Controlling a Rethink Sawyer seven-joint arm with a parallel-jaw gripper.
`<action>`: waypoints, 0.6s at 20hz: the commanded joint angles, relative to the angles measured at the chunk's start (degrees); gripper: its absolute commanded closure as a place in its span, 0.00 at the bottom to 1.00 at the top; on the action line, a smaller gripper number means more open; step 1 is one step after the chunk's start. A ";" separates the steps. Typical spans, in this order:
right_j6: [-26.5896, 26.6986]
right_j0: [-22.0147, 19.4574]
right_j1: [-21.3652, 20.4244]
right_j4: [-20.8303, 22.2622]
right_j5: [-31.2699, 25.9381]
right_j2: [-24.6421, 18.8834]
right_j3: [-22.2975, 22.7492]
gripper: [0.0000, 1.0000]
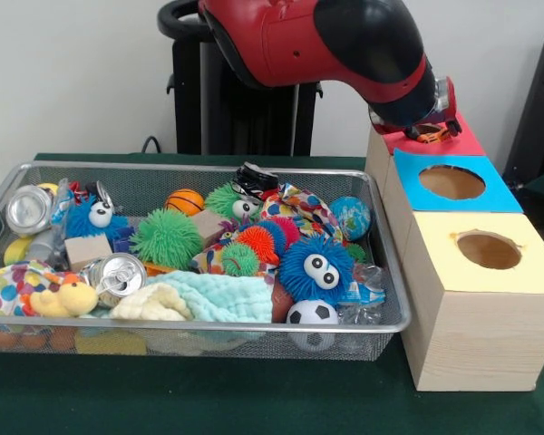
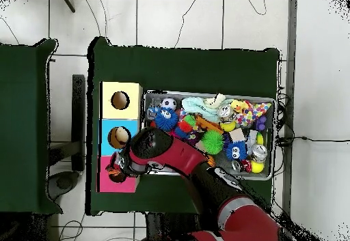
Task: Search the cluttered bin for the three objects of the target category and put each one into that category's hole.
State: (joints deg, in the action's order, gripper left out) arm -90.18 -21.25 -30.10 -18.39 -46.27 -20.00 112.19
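I cannot read any brand or writing on the things in my bin [image 1: 385, 263]; the two silver cans [image 1: 116, 272] show only their metal tops.

My gripper [image 1: 432, 130] is above the red-topped box [image 1: 453, 142], the farthest of three wooden boxes that stand in a row just beside the bin. In the front view there is something orange and black at its tips, right over the red top, but my arm [image 1: 344, 41] covers most of it. My fingers are open, but I cannot tell what, if anything, they carry.

The overhead view shows what the front view hides: the red box has a round hole too, and my gripper [image 2: 117, 168] sits directly over it. There the blue box [image 2: 109, 137] and the yellow box [image 2: 109, 100] show their holes plainly. But my arm in that view covers the corner of the bin nearest to the red box, while the front view shows this part freely.

In the bin I see from the front a blue fuzzy ball with eyes [image 1: 315, 269], a green spiky ball [image 1: 166, 238], a small basketball [image 1: 185, 200], a soccer ball [image 1: 312, 314], a globe ball [image 1: 351, 216], a yellow plush duck [image 1: 62, 296] and a light green cloth [image 1: 222, 294]. The things under the cloth are hidden. At the left edge the bin is cut off.
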 commanded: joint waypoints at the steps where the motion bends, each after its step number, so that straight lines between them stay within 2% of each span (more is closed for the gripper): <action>1: -6.04 -1.26 2.36 1.24 5.94 1.43 -7.89 0.00; 5: -5.79 -1.55 1.57 1.86 3.40 1.82 -7.58 0.00; 8: -6.06 -2.19 0.19 2.57 -1.33 2.66 -7.28 0.00; 12: -8.07 -2.61 -0.20 3.69 -9.22 4.25 -9.22 0.00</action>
State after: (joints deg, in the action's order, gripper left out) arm -90.17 -21.38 -30.21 -17.46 -48.73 -19.66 111.32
